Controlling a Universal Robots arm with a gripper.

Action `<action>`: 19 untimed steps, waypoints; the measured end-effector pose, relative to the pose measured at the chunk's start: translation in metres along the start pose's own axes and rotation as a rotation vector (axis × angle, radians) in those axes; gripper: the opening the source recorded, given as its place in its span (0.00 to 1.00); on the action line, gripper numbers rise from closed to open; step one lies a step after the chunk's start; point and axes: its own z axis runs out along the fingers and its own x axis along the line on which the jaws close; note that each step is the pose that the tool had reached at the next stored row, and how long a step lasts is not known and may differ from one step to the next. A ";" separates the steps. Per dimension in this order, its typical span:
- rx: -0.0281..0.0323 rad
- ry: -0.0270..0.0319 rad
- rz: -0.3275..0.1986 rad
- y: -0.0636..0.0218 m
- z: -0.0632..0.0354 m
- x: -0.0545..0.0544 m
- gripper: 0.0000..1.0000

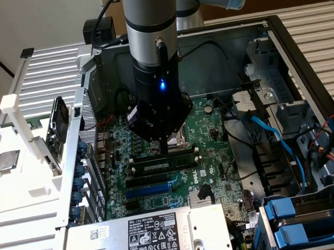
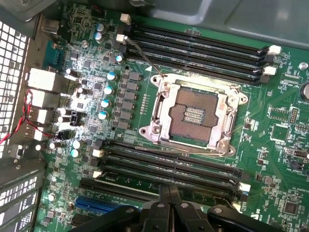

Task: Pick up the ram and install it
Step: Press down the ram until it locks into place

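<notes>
**Exterior view: closed claw set down on the seated RAM stick**

Exterior view has the gripper (image 1: 166, 149) lowered into an open computer case (image 1: 273, 29), its fingers brought together into a single narrow tip. That tip presses on the top edge of the ram (image 1: 163, 165), which stands on edge in a black memory slot directly beneath the claw; nothing is clamped between the fingers. The stick's pale label faces the camera just below the fingertips. White slot latches sit at either end of the stick, out to each side of the claw. Just past the ram, on the near side of the claw, lie a further black slot and a blue expansion slot (image 1: 150, 190). Nearer still sits the power supply (image 1: 155, 233) with its printed sticker. Well off to the exterior view's left of the claw, outside the case, a square silver processor chip (image 1: 6, 160) rests on a white surface. To the exterior view's right of the claw, blue cables (image 1: 278, 139) run across the case toward blue drive-bay tabs.

Wrist view looks along the closed fingers (image 2: 169, 200) at the green motherboard (image 2: 275, 145). Ahead of the fingertips is a bank of empty black memory slots (image 2: 169, 164), then the open CPU socket (image 2: 195, 116) in its metal frame, and beyond it a second bank of black slots (image 2: 198, 50). The ram itself cannot be made out from the wrist.
</notes>
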 end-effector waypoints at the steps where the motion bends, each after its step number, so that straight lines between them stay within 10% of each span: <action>1: -0.0004 0.0001 0.012 0.0000 0.0000 0.000 0.11; 19: -0.0052 0.0022 0.156 0.0000 0.0000 0.000 0.11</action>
